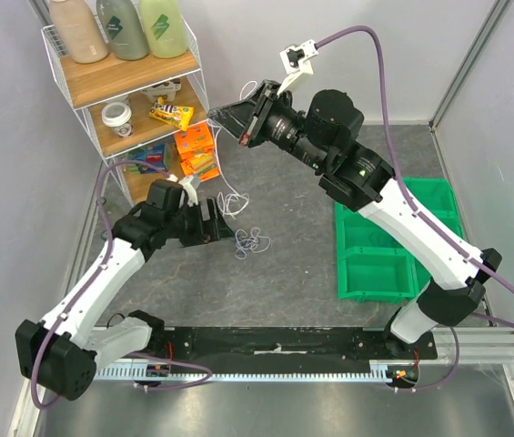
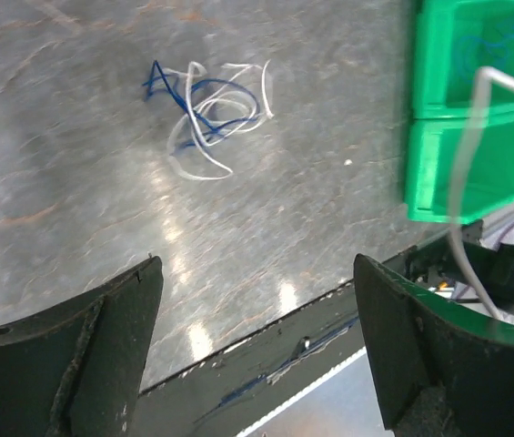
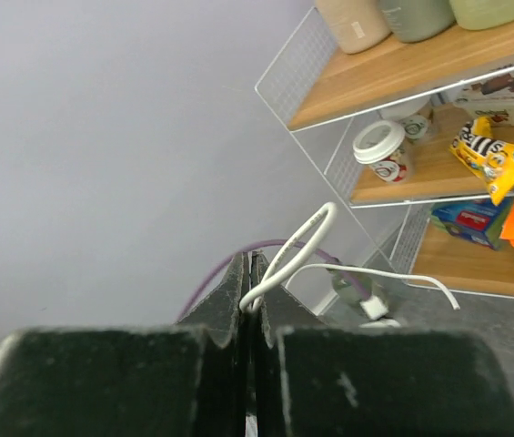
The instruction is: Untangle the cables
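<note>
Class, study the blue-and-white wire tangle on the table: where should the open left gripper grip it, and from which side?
Probably the white loop jutting from the tangle toward the left gripper. It lies clear of the blue knot, so the jaws can straddle it alone. Come from above, since the wires lie flat on the table.

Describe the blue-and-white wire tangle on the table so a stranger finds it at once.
On the grey table, between the wire shelf rack and the green plastic bins, look just beyond the open left gripper. There lies a small flat knot of thin blue and white wires; its blue strands set it apart from the plain white cable pinched in the right gripper.
</note>
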Controlling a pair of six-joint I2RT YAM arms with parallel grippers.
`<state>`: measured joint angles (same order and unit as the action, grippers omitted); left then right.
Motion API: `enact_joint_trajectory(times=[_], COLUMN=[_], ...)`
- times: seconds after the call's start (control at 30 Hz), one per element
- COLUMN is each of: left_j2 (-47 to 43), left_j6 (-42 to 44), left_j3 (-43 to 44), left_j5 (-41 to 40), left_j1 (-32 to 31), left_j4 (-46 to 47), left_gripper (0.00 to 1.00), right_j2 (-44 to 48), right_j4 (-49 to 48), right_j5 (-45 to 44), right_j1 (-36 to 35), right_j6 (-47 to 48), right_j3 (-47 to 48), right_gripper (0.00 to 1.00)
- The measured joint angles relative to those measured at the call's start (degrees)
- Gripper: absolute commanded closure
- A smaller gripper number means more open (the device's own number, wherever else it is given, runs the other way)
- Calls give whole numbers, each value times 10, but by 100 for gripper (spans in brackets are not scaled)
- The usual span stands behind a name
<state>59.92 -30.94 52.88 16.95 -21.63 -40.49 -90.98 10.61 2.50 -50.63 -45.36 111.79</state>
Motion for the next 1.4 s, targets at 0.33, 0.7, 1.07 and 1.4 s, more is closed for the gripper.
enact_joint_trajectory(times=[0.33, 0.7, 1.07, 1.4], left_j2=[108, 75, 144, 173], left_j6=[-2, -7, -6, -6], left_j3=[-1, 0, 17, 48], left_j5=[46, 63, 73, 92], left_j1=[-32, -32, -32, -32], left_j4=[119, 124, 93, 92], left_gripper=[50, 26, 25, 24], right_j2=[-11, 82, 232, 318], right_j4=[47, 200, 420, 516], right_j5=[0, -213, -459, -517], right_j1=[0, 11, 63, 74], right_j6=[-1, 141, 202, 117], right_j3=[70, 83, -9, -159], right_gripper=[100, 100, 100, 100])
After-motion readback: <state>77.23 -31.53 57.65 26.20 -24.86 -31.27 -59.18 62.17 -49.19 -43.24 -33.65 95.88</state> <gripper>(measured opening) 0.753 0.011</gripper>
